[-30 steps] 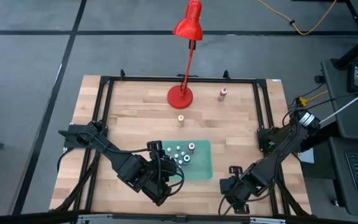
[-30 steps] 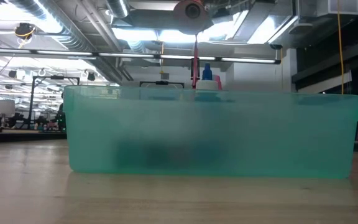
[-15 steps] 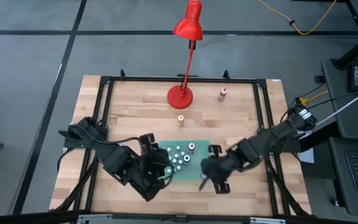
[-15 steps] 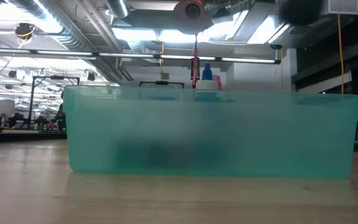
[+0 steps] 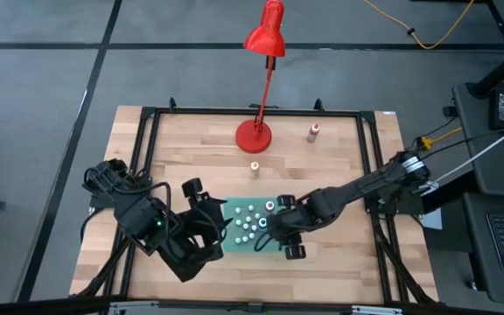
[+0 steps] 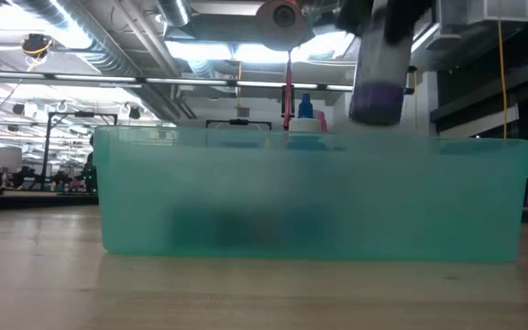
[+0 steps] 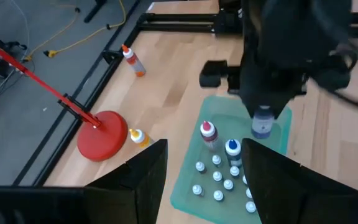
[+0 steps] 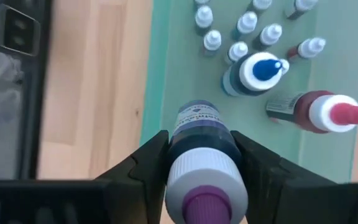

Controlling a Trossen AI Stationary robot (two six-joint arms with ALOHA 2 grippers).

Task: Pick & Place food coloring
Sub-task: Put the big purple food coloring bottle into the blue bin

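A flat green tray (image 5: 245, 247) lies near the table's near edge and holds several tiny whitish-capped bottles (image 5: 248, 219), a blue-topped one (image 8: 260, 71) and a red-topped one (image 8: 328, 112). My right gripper (image 5: 274, 231) reaches in from the right. It hangs over the tray and is shut on a purple-tipped food coloring bottle (image 8: 201, 124). In the low view that bottle (image 6: 374, 92) shows above the tray's wall (image 6: 310, 202). My left gripper (image 7: 207, 186) is open, beside the tray's left end (image 5: 210, 223), touching nothing. My right gripper pinches the purple-tipped bottle between its two fingers (image 8: 148, 162), on the upper body just under the white cap (image 8: 207, 180). The fingers come from above, pointing down. The bottle stands upright, cap toward the wrist, its dark body (image 7: 263, 124) below the fingers, lifted clear above the tray.
A red desk lamp stands on its round base (image 5: 254, 136) at the far middle. A yellow-capped bottle (image 5: 254, 169) and a pink-topped bottle (image 5: 312, 132) stand loose on the wood. Black frame rails (image 5: 147, 157) run along the table's sides.
My right arm has swung from the near right corner toward the table's left and now hangs over the tray, and the purple-tipped bottle has come into the low view above the tray wall. My left gripper has risen beside the tray's left end.
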